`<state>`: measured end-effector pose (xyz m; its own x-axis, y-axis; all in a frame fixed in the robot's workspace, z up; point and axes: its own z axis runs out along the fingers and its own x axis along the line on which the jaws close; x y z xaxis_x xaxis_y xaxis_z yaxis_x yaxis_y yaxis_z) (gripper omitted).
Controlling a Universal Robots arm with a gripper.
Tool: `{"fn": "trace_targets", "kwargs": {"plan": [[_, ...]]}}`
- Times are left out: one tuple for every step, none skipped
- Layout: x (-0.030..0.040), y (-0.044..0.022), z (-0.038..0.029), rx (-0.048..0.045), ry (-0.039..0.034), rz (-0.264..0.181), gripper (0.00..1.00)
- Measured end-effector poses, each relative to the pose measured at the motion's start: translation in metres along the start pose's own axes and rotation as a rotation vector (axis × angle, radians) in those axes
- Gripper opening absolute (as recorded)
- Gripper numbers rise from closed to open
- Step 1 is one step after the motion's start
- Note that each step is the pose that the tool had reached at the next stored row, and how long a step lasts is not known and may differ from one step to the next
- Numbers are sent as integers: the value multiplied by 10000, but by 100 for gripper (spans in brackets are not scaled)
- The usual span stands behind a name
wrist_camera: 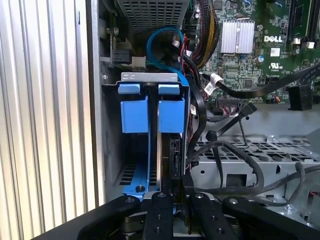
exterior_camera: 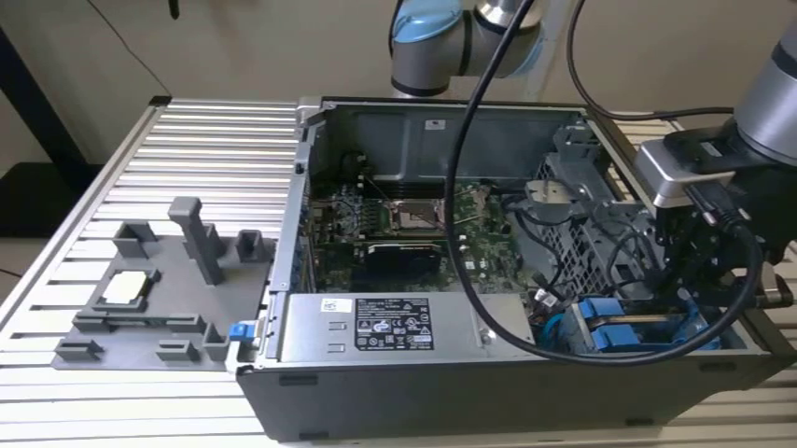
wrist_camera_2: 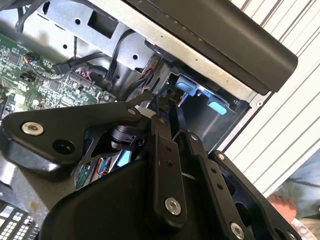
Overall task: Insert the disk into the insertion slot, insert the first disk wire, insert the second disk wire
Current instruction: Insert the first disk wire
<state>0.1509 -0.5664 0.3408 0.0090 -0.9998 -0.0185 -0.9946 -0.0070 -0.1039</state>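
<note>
First wrist view: the black two-fingered gripper [wrist_camera: 175,172] sits at the open end of the insertion slot [wrist_camera: 150,76], a narrow bay in the dark grey metal drive cage. Its fingers are drawn close together. They appear to pinch something, but what it is cannot be made out.

Directly ahead of them is the disk [wrist_camera: 171,116], a flat silver-grey hard drive in a bright blue plastic frame. It stands on edge inside that bay and appears to be most of the way in. In the neighbouring bay, just beside it, sits a second blue plastic carrier [wrist_camera: 134,114], which looks empty. In the exterior view this group lies at the lower right of the frame, with the arm entering from the right edge.

Surroundings: a bundle of loose black cables [wrist_camera: 199,112] hangs against the cage wall on the disk's side. A thin blue cable [wrist_camera: 165,29] loops beyond the far end of the cage. The green motherboard [wrist_camera: 250,60] lies past the cables, and the ribbed metal table [wrist_camera: 45,125] is outside the case wall.

Assessment: the disk step looks close to complete; no wire is seen in the gripper.

Risks:
- The black cables crowd the bay, so a sideways drift of the gripper could snag or drag one.
- Off-axis pressure on the disk could bind its blue frame in the bay and leave it short of seated.
- The gripper has little clearance from the cage wall, so a small tilt could bring it against the metal.
</note>
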Motion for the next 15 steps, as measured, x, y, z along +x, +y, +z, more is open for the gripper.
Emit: {"fn": "trace_targets", "kwargs": {"plan": [[-2,3,1,2,0,1,19],[-4,6,3,5,1,0,19],[-5,8,5,9,3,0,19],[-6,9,9,16,3,0,19],[-8,10,13,28,2,-1,19],[-8,11,19,44,-1,1,19],[-8,12,23,63,1,0,19],[-8,12,28,83,3,0,19],[-8,13,34,100,1,0,19],[-8,14,43,109,-1,0,19],[-8,15,51,113,0,-1,19],[-7,16,62,115,6,-1,19],[-7,17,72,117,16,-3,19],[-7,18,83,118,21,-3,19],[-7,18,88,118,15,-2,19]]}}
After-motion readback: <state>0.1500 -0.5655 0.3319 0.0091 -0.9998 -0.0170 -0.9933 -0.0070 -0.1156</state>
